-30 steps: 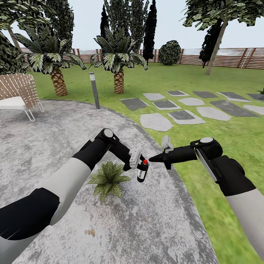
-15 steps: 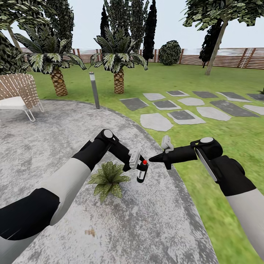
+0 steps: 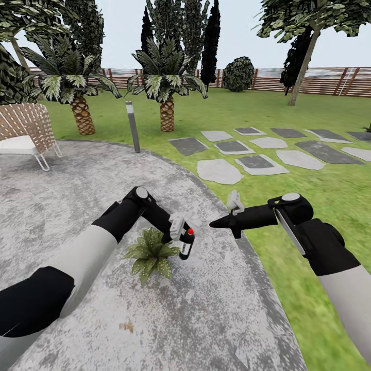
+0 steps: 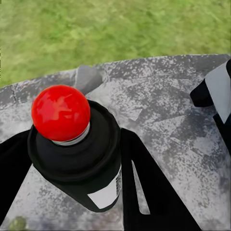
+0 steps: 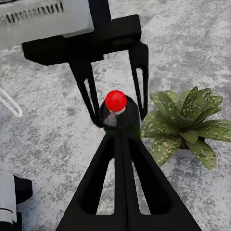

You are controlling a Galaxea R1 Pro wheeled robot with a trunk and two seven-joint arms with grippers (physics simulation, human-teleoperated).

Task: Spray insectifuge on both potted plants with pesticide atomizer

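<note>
Atomizer: the pesticide atomizer [image 3: 186, 246] stands upright, clamped between the left jaws [image 3: 181, 238], above the patio [image 3: 206, 309].
Plant: one potted plant [image 3: 150, 253] sits just beside those jaws.
Right jaws [image 3: 212, 224]: pressed together, near the atomizer's red top [image 4: 60, 113].

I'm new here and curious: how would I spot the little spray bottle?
Find the grey paved patio, then the speckled potted plant near its grass edge. Just beside it, the left gripper holds the pesticide atomizer: dark, white-labelled, red-topped.
</note>
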